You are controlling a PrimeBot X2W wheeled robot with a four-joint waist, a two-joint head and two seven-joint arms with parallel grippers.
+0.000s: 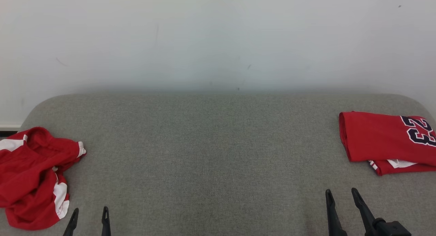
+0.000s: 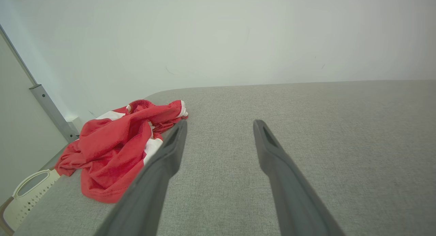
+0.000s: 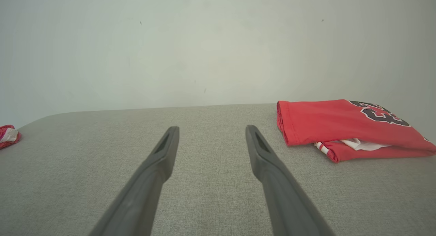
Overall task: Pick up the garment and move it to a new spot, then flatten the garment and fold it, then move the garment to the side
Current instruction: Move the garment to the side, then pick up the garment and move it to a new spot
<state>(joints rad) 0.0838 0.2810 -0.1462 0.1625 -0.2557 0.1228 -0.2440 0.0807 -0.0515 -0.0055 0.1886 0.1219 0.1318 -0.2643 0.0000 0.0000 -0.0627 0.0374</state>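
seeing crumpled red-and-white cloth garment [image 1: 30, 174] at left end of grey fabric table [image 1: 218, 144] | spotting folded red jersey [image 1: 378, 137] at its right end | holding left gripper [image 1: 90, 209], right gripper [image 1: 341, 191] spread wide, empty

On the counter [image 1: 211, 154], a crumpled garment [image 1: 30, 174] lies at 8 o'clock in the head view, with a folded jersey [image 1: 378, 137] well apart at 3 o'clock. The wall [image 1: 218, 38] stands behind at 12 o'clock. The left hand [image 1: 90, 209] hangs at 7 o'clock, just beside the garment, and the right hand [image 1: 341, 191] at 5 o'clock, before the jersey.
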